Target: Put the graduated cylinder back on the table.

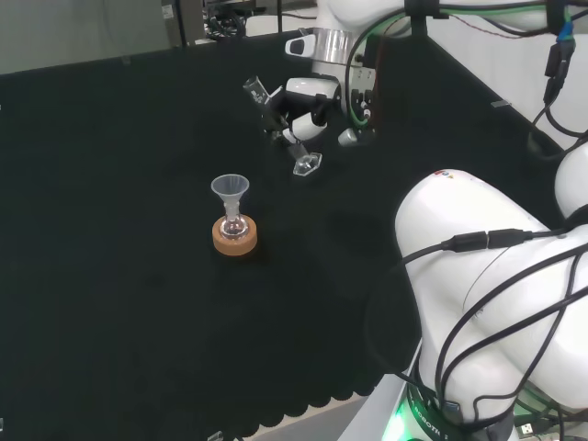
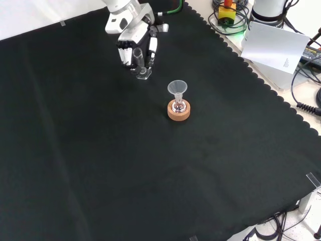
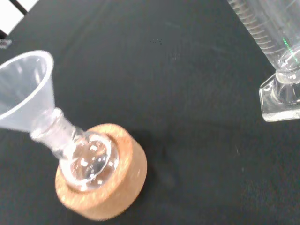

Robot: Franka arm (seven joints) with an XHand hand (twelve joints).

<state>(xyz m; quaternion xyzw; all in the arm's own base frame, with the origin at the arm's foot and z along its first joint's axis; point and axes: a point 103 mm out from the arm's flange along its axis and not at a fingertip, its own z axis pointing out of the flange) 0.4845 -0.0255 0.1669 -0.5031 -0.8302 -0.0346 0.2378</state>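
A black cloth with a scalloped edge [image 2: 150,165] covers the bench. In the front view, at two o'clock beyond that edge, a white sheet of paper [image 2: 273,45] lies on a pale surface, with coiled black cables [image 2: 307,95] at three o'clock.

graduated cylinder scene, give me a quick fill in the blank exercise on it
1. The hand has its fingers curled round the graduated ____.
2. The cylinder is held ____, not upright, in the head view.
3. A clear funnel sits in the neck of a small flask on a ____ ring.
4. In the front view the cork stand lies to the ____ of the hand.

Missing words: cylinder; tilted; cork; right
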